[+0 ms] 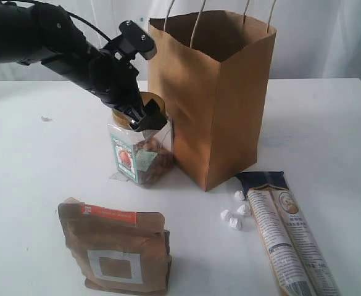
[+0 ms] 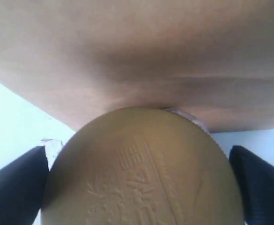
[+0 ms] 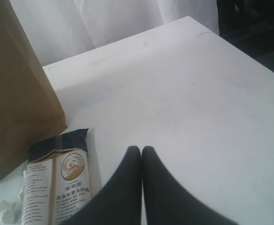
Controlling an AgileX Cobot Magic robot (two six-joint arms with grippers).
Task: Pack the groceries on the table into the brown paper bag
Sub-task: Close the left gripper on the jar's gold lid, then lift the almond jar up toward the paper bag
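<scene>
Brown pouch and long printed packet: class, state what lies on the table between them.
Small white lumps lie beside the long printed packet; toward the brown pouch, bare table. Exterior view.

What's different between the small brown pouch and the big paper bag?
The bag is far taller than the pouch. The bag is open on top with string handles; the pouch is closed. The bag is plain; the pouch bears an orange strip and a white square label. Both are brown and stand upright on the table.
</scene>
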